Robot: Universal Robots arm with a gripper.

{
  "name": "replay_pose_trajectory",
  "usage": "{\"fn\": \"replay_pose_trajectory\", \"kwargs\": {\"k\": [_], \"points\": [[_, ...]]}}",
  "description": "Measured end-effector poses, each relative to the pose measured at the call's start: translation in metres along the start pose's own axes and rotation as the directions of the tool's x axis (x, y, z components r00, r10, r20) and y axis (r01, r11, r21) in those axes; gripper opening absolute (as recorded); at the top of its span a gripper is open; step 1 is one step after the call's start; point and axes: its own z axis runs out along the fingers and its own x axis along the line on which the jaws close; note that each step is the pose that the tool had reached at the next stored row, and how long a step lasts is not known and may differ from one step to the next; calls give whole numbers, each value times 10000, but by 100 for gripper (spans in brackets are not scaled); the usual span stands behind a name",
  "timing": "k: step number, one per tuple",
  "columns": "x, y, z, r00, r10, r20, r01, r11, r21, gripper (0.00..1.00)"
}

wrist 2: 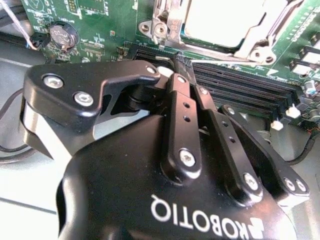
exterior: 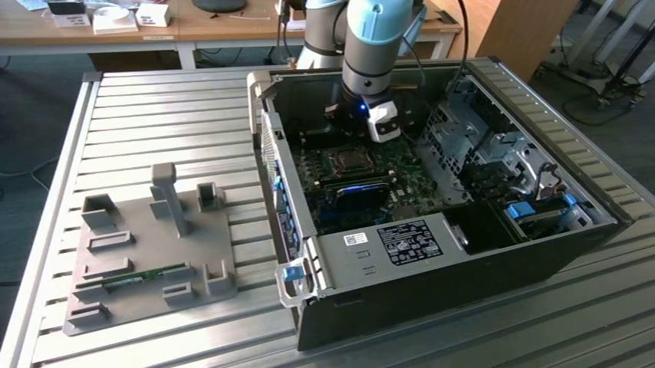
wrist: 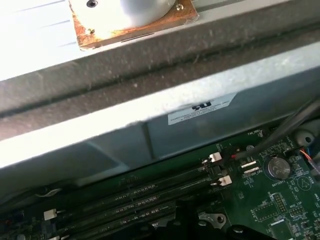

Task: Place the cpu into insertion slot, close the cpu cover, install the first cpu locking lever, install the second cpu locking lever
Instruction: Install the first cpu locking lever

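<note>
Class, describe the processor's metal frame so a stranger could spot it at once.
Find the open black computer case on the slatted table. On its green board sits a square silvery frame with a large window; the neighbouring memory slots are long, narrow and black.

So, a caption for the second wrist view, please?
End effector above the green board, tip at the memory slots near the framed chip.
</note>
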Motion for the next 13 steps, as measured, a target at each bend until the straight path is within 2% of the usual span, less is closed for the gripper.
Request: {"fn": "replay_pose_trajectory", "kwargs": {"k": [8, 13], "points": [[23, 58, 17, 10000, 7, 2, -7, 10000, 0, 11], [20, 59, 17, 10000, 8, 1, -8, 10000, 1, 11]]}}
